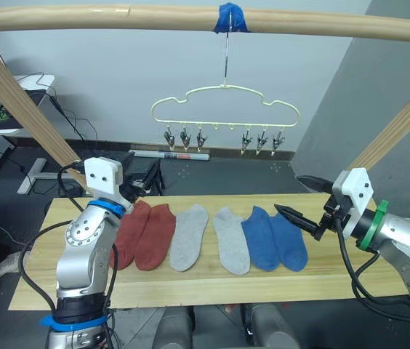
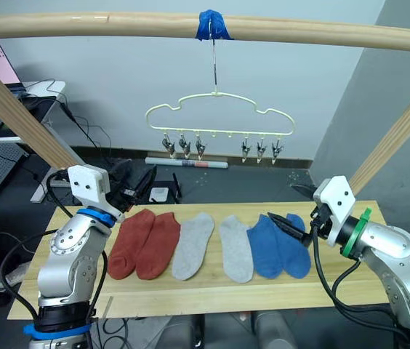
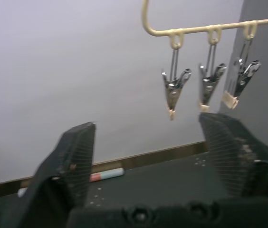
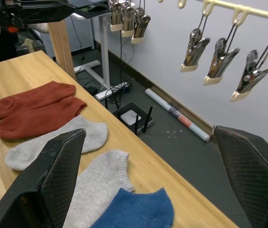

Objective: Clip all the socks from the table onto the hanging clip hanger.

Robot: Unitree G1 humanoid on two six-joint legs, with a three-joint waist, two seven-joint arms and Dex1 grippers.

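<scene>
Six socks lie in a row on the pale wooden table [image 1: 190,287]: two rust-red socks [image 1: 145,234], two grey socks [image 1: 190,236] and two blue socks [image 1: 274,238]. Above the table's far edge hangs the yellow-green clip hanger [image 1: 225,109], its metal clips [image 1: 183,138] all empty. My left gripper [image 1: 145,185] is open and empty beyond the red socks, aimed up at the left clips [image 3: 174,90]. Over the right end of the blue socks hovers my right gripper [image 1: 287,193], open and empty, its fingers [image 4: 53,175] pointing toward the row and the hanger.
A thick wooden bar [image 1: 118,16] spans the top, with blue tape [image 1: 230,18] holding the hanger's hook. Slanted wooden posts [image 1: 23,102] stand at both table ends. A desk [image 1: 1,109] is at far left. A rolled tube [image 1: 172,155] and a small box [image 4: 133,118] lie on the floor behind.
</scene>
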